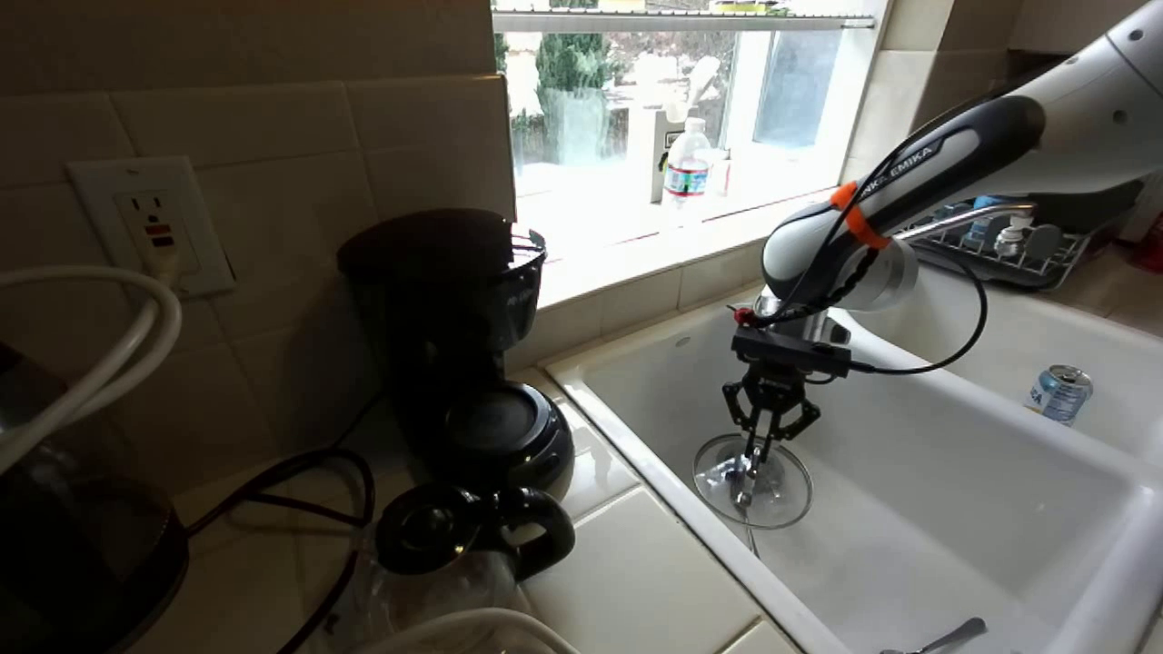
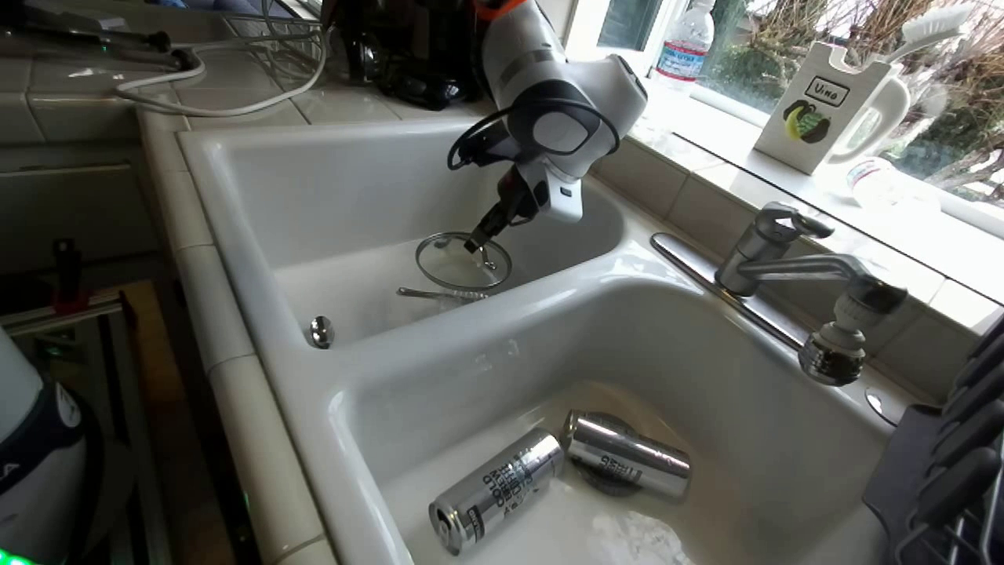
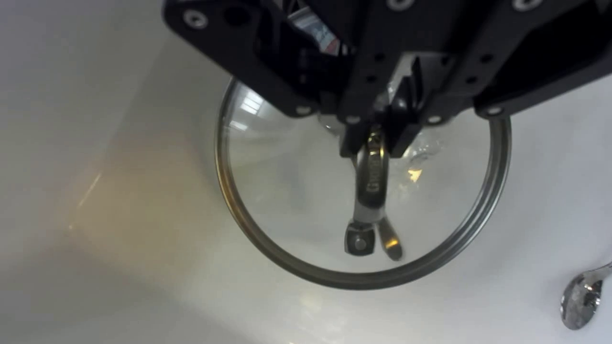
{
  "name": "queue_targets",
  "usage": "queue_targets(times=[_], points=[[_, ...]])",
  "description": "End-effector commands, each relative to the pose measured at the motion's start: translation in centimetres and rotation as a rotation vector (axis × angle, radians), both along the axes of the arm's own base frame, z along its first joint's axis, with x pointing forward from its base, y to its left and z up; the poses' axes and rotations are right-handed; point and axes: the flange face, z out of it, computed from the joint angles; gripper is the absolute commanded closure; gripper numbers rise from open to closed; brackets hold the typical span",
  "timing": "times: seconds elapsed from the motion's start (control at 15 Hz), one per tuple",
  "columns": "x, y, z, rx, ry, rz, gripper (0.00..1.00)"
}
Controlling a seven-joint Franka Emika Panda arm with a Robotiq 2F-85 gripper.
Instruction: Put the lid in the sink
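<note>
The lid is a round clear glass disc with a metal rim, seen in both exterior views [image 1: 789, 498] [image 2: 444, 265] and in the wrist view [image 3: 287, 210]. It is inside the sink [image 1: 909, 509], a large white basin that also shows in an exterior view [image 2: 337, 196]. My gripper [image 1: 756, 461] reaches down into the basin, also visible in an exterior view [image 2: 474, 242]. In the wrist view its fingertips [image 3: 375, 143] are shut on the lid's shiny metal arched handle. The lid is slightly tilted; I cannot tell whether it touches the basin floor.
A utensil [image 2: 423, 293] lies partly under the lid, and a spoon [image 3: 581, 301] lies elsewhere in the sink. The adjoining basin holds silver cans [image 2: 496, 494]. A faucet [image 2: 816, 271] stands behind the basins. A coffee maker [image 1: 436, 300] and carafe [image 1: 463, 572] stand beside the sink.
</note>
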Motion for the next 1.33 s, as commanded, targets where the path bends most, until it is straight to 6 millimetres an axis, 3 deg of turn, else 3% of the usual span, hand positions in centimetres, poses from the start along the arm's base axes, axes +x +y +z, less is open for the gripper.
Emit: queue_targets(times=[0.0, 0.4, 0.47, 0.53, 0.73, 1.0, 1.27], points=[[1.3, 1.6, -2.1, 0.002, -0.025, -0.001, 0.95], [2.0, 2.3, -4.3, -0.006, -0.017, 0.014, 0.95], [1.9, 2.5, -4.3, 0.002, -0.002, 0.027, 0.57], [1.9, 2.6, -4.2, 0.002, -0.002, 0.037, 0.56], [1.7, 3.2, -2.8, 0.017, -0.007, 0.079, 0.36], [0.0, 3.4, 2.0, 0.059, 0.043, 0.281, 0.05], [-2.1, 0.8, 11.2, 0.054, 0.136, 0.496, 0.0]])
